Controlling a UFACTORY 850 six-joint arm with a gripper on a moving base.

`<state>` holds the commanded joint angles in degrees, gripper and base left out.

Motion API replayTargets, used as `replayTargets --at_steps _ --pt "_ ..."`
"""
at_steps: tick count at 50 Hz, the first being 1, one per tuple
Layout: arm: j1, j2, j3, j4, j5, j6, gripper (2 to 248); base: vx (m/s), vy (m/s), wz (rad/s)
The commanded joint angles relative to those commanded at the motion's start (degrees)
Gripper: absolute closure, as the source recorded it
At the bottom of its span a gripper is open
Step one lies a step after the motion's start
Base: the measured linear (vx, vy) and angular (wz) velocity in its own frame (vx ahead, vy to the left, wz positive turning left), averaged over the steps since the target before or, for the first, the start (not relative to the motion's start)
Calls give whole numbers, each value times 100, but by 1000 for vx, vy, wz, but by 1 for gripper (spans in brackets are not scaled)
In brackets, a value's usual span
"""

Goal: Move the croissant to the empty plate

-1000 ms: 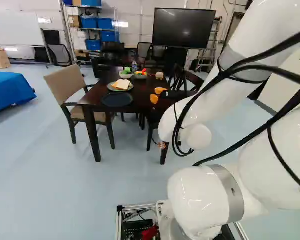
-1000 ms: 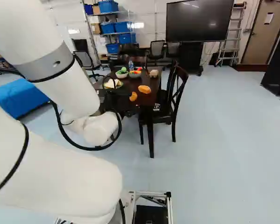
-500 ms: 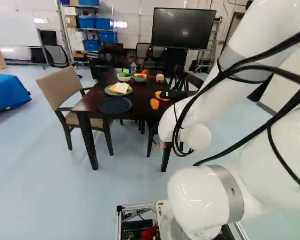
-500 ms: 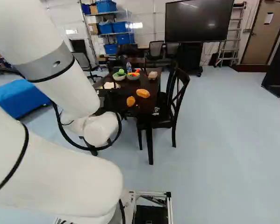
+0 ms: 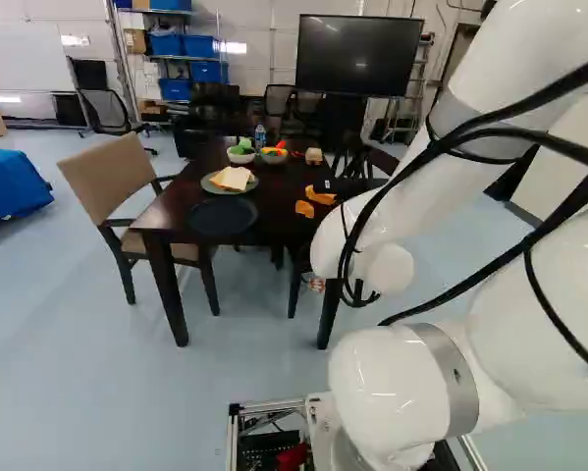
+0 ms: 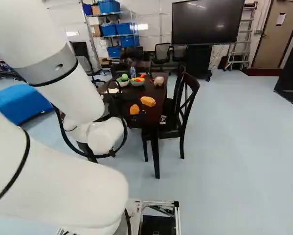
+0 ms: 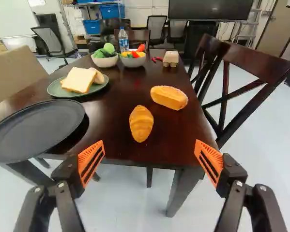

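Note:
My gripper (image 5: pixel 341 185) shows as a dark shape past the white arm in the left base view. In the wrist view the gripper (image 7: pixel 150 160) is open, its orange pads wide apart with nothing between them. The golden croissant (image 7: pixel 141 123) lies on the dark table (image 7: pixel 115 108), ahead of the gap between the fingers and near the table's close edge. An empty dark round plate (image 7: pixel 36 129) rests at the table's corner, beyond one finger and to the side of the croissant. The left base view also shows the croissant (image 5: pixel 305 208) and the dark plate (image 5: pixel 222 216).
A bread loaf (image 7: pixel 169 97) lies just behind the croissant. Farther back are a green plate (image 7: pixel 57 88) with sliced bread, two food bowls (image 7: pixel 105 61), a bottle (image 7: pixel 123 40) and a pale item (image 7: pixel 171 59). A beige chair (image 5: pixel 107 177) and a dark wooden chair (image 6: pixel 185 105) flank the table.
The base has moved forward, bringing the table and its contents closer in both base views. Against its lowest joint the arm has not visibly shifted.

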<state>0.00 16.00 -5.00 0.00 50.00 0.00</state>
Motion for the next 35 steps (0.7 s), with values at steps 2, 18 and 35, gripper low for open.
replayTargets --at_steps 2,18,35 --pt "0 0 0 0 0 0 3 28 -1 9" --pt "0 -15 -15 0 0 0 3 0 0 0" --pt "0 -135 -326 0 -43 0 3 0 0 0"
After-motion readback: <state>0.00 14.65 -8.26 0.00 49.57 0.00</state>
